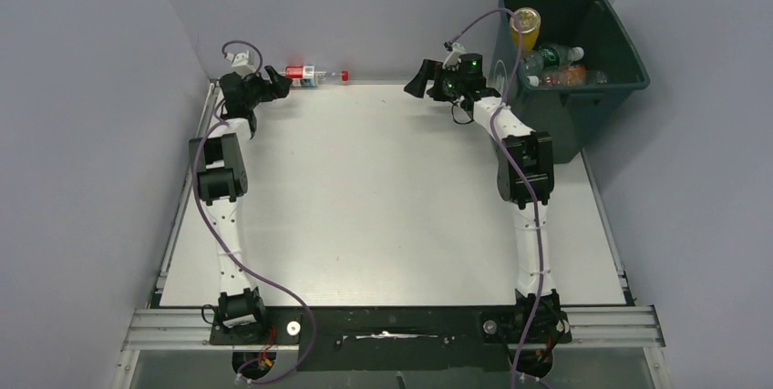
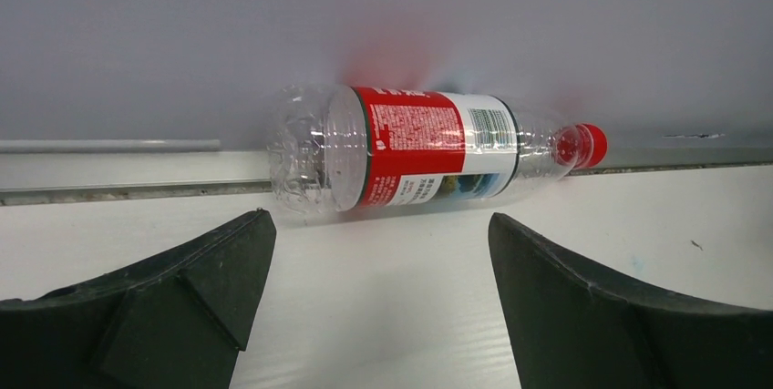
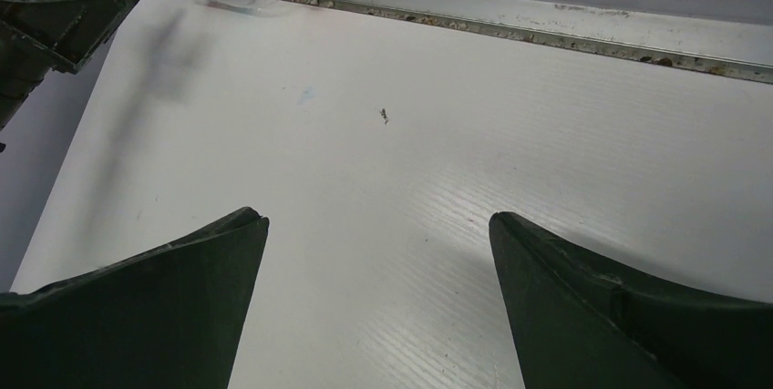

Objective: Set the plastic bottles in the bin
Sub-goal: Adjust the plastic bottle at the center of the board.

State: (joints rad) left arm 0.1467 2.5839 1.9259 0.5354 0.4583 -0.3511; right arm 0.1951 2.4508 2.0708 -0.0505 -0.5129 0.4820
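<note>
Status: several bottles [image 1: 551, 59] in bin [image 1: 570, 129], just beside my right claw [image 3: 378, 225]. One red-label bottle [image 2: 410, 148] not yet binned, lying on tabletop [image 1: 383, 207] directly ahead of my left claw [image 2: 378, 225], untouched. Both claws spread wide, empty. Remaining: grasp, transfer, release.

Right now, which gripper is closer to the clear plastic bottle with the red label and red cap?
Left. The left gripper sits open at the base of the clear red-labelled bottle; the right gripper is further along the back edge, beyond its cap.
</note>
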